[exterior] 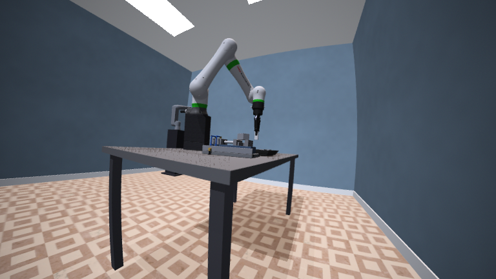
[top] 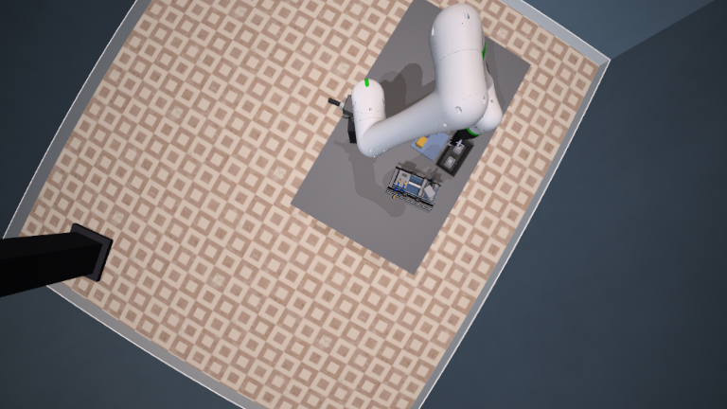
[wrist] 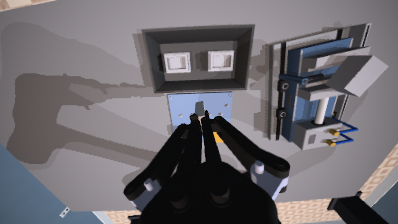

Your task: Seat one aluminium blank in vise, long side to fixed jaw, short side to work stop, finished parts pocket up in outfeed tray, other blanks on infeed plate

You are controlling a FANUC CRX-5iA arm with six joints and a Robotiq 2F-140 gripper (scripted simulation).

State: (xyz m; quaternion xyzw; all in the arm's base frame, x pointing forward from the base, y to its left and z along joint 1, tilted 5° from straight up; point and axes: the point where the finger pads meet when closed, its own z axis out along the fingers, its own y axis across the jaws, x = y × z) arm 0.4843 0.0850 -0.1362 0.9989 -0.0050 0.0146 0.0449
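Because the black two-finger gripper (wrist: pixel 199 118) fills the foreground of the wrist view, the pale blue square infeed plate (wrist: pixel 176 103) is partly covered, and only a corner of one yellow brass blank (wrist: pixel 218 136) peeks out beside a finger. Whether an aluminium blank lies on that plate cannot be told. The white six-joint arm (exterior: pixel 211 69) bends high at the elbow and points its wrist straight down above the grey table top (exterior: pixel 180 160), fingers closed on a grey aluminium blank. Two pale square finished parts (wrist: pixel 176 62) lie side by side, pockets up, in the one dark rectangular outfeed tray (wrist: pixel 150 60). One blue-and-grey vise (wrist: pixel 300 95) stands just beside the tray.
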